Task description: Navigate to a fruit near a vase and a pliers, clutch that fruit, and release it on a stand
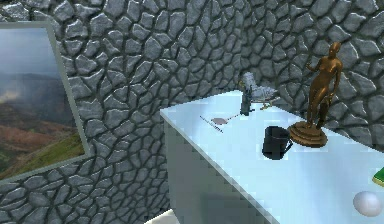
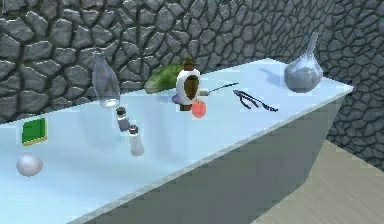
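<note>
Near edge: the worktop (image 2: 230, 125) front runs diagonally, with bare floor (image 2: 345, 190) past its corner at the arm side view's right.
Counts: one white ball (image 2: 29, 165), one green block (image 2: 35, 131), two shakers (image 2: 135, 142).
Fruit: one small red fruit (image 2: 199, 109) mid-worktop, just beside a brown-and-white thing (image 2: 187, 86) that is hard to make out.
Beyond: one dark pliers (image 2: 255, 100), and one grey vase (image 2: 303, 70) near the corner.
Hand: its state cannot be told.
Far: stone wall (image 2: 150, 30).

home interior, stone walls (image 1: 150, 70), landscape painting (image 1: 35, 100), bronze statue (image 1: 322, 90) on pale counter (image 1: 300, 175)
</note>
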You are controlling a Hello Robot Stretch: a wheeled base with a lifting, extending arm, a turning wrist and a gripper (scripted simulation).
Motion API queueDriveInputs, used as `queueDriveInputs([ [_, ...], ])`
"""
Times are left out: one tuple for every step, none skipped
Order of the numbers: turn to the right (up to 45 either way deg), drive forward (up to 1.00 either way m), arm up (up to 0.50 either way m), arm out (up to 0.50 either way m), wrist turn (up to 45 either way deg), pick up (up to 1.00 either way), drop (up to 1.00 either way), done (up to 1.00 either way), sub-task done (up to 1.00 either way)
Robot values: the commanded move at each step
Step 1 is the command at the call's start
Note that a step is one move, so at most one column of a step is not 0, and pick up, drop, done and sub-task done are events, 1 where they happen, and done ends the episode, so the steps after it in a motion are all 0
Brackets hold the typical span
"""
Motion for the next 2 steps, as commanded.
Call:
queueDriveInputs([
  [0.0, 0.0, 0.5, 0.0, 0.0, 0.0, 0.0, 0.0, 0.0],
  [0.0, 0.0, 0.38, 0.0, 0.0, 0.0, 0.0, 0.0, 0.0],
])
